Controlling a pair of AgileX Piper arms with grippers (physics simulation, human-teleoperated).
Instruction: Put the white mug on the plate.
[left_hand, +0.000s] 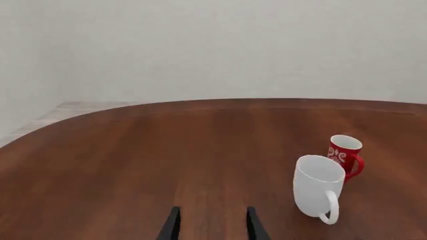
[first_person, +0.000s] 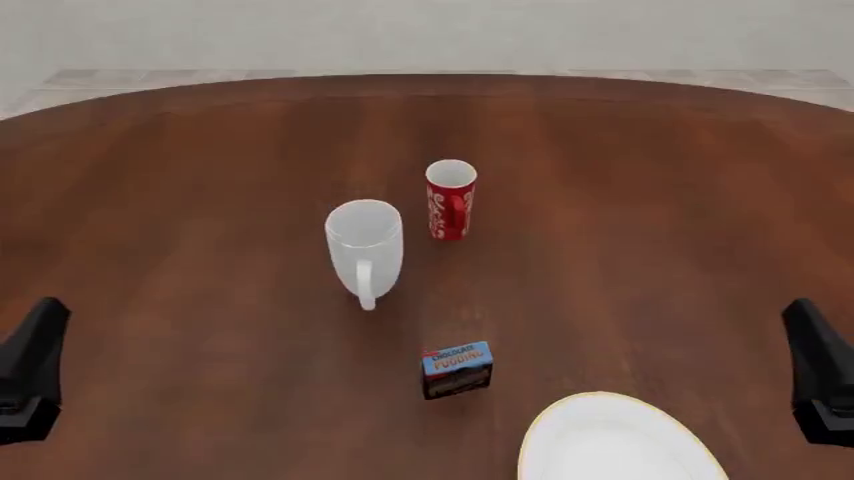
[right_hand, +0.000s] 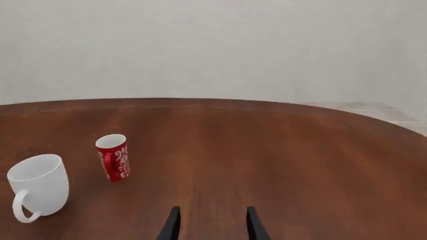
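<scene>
Both claws, left (left_hand: 212, 225) and right (right_hand: 212, 225), parted, empty. Glossy white mug (first_person: 363, 243) upright, well ahead of left claw; round yellow-rimmed plate (first_person: 607, 445) near right. Risk: clipping adjacent patterned red mug (first_person: 451, 199), toppling it.

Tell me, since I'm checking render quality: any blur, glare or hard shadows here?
Front view: sharp, even light, only a faint shadow under the white mug, the plate cut by the frame edge. Both wrist views: equally crisp, no glare on the table.

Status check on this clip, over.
Both tools open, empty: left, right. White mug upright, off plate. Small box sits between them.
</scene>
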